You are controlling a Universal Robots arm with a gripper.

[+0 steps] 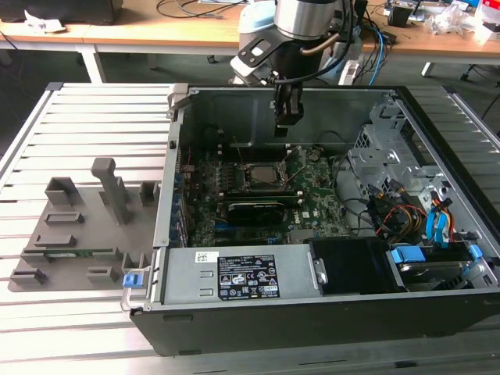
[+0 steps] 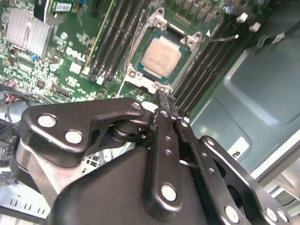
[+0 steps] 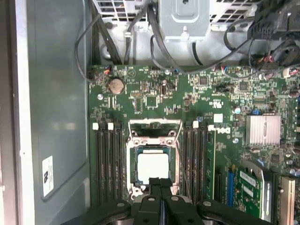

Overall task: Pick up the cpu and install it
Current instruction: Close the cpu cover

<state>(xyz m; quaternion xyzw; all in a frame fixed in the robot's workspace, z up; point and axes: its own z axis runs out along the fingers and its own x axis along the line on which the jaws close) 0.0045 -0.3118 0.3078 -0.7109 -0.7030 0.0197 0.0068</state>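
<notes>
The cpu [image 2: 161, 57] is a small square chip with a silvery top. It lies flat inside the socket frame [image 2: 140, 80] on the green motherboard [image 3: 154, 101], and it also appears in the first wrist view [image 3: 153, 168]. My gripper [image 1: 287, 129] hangs inside the open computer case, above the board and apart from it. Both wrist views show its black fingers pressed together, the tips [image 2: 164, 96] [image 3: 160, 180] just beside the socket with nothing between them. In the exterior view the socket [image 1: 262, 173] lies below the gripper and nearer the camera.
Black memory slots [image 3: 108, 159] flank the socket. A long black graphics card [image 1: 262, 209] lies across the board. A metal drive cage [image 1: 379, 148] and cables [image 1: 398, 211] fill the case on the exterior view's right. A grey parts fixture [image 1: 86, 226] sits outside on the exterior view's left.
</notes>
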